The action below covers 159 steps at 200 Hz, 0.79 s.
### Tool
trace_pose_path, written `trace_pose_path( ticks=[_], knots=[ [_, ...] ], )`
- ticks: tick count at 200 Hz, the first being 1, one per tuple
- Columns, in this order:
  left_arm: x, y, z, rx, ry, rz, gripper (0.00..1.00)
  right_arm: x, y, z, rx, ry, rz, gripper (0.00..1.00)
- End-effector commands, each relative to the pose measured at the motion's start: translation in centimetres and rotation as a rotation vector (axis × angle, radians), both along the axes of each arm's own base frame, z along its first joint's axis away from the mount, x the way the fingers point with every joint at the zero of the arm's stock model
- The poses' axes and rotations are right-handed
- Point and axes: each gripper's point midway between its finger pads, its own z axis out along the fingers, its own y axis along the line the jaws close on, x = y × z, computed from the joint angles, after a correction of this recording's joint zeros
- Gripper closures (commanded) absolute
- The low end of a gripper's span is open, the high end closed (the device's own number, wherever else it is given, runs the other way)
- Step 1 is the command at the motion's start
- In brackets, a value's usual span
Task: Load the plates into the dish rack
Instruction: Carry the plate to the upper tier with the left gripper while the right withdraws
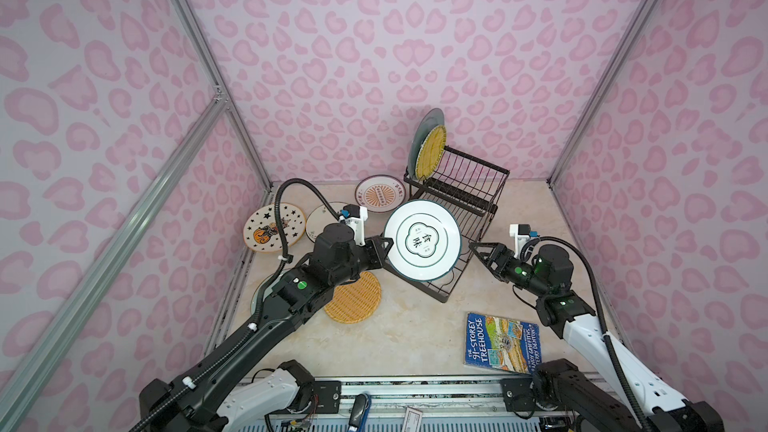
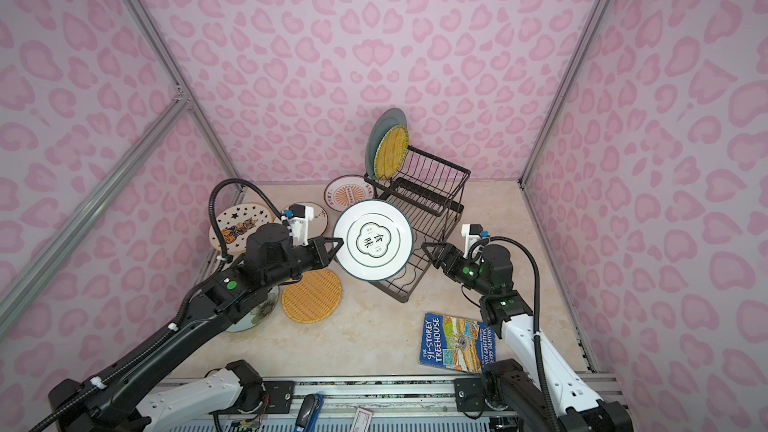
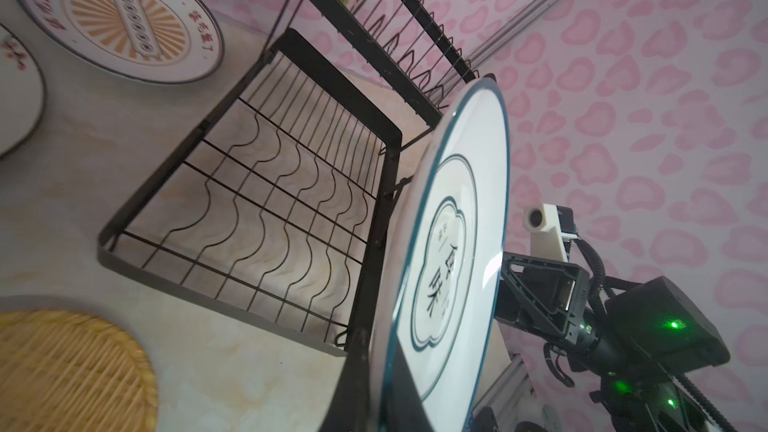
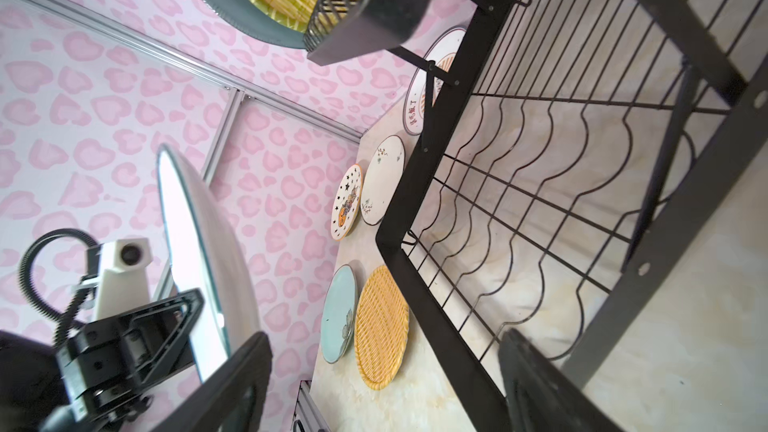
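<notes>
One black wire dish rack stands on the tabletop. Its raised basket holds two upright plates, teal-grey plate and yellow woven plate. Eight plates in all: the left end effector pinches the ring plate by its rim, lifted at the wide tray's near end. Sunburst plate, sprig plate, star plate and orange woven plate lie flat. The left arm mostly hides the pale green plate. One book. The right end effector gapes wide, empty.

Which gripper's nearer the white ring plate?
Left. The left gripper is shut on the rim of the white ring plate; the right gripper is open, just off the opposite edge, not touching.
</notes>
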Motion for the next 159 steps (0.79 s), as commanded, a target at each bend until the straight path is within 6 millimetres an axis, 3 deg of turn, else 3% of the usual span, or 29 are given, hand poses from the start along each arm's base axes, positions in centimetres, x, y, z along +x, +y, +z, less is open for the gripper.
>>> trace_pose_path(
  ticks=[1, 30, 51, 54, 65, 90, 159],
  knots=[
    [0.8, 3.8, 3.6, 0.115, -0.131, 0.151, 0.96, 0.4, 0.8, 0.5, -0.006, -0.054, 0.022, 0.14],
    [1.5, 6.7, 9.5, 0.187, -0.286, 0.281, 0.96, 0.7, 2.0, 0.3, -0.012, -0.054, 0.057, 0.14],
    [3.1, 7.0, 12.2, 0.253, -0.361, 0.33, 0.96, 0.7, 2.7, 0.0, -0.03, -0.06, 0.08, 0.1],
    [3.3, 7.0, 13.3, 0.251, -0.381, 0.34, 0.96, 0.7, 2.8, -0.1, -0.034, -0.059, 0.083, 0.09],
    [4.3, 6.7, 14.5, 0.276, -0.418, 0.356, 0.96, 0.6, 3.0, -0.3, -0.046, -0.06, 0.094, 0.03],
    [7.0, 5.8, 16.3, 0.352, -0.483, 0.393, 0.96, 0.3, 3.4, -0.6, -0.069, -0.065, 0.112, 0.03],
    [11.6, 0.1, 20.4, 0.481, -0.708, 0.373, 0.96, -0.5, 3.4, -1.9, -0.11, -0.046, 0.137, 0.03]
  ],
)
